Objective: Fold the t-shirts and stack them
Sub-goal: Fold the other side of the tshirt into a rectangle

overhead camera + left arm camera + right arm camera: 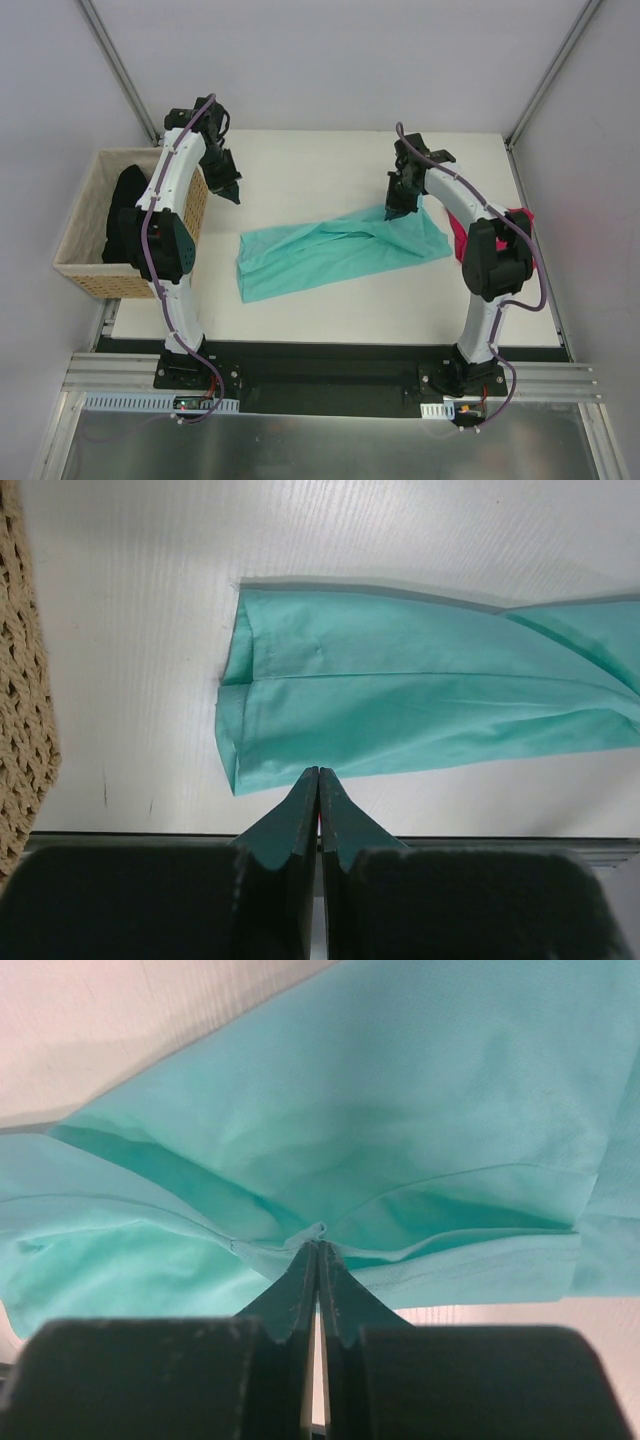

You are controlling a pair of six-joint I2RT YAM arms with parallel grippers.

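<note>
Pinching a small ridge of cloth, the right end effector is clenched on the teal-green t-shirt at its 2 o'clock end. The shirt lies across the middle of the desk, narrowed into a long band running from 8 o'clock to 2 o'clock. The left end effector is clenched on nothing and hangs over bare desk near the band's other end. Beside it, at 9 o'clock, is the tan woven basket, which holds black t-shirts. A magenta-pink t-shirt sits at 3 o'clock, partly behind the right arm.

The step in hand looks like pulling the bunched shirt open. The bite seems thin, so it may catch only the top layer. Lifting just clear of the desk would show this. Carrying the ridge straight across the band should help spread the cloth. The left end effector could press down the 8 o'clock end so the cloth does not drag.
</note>
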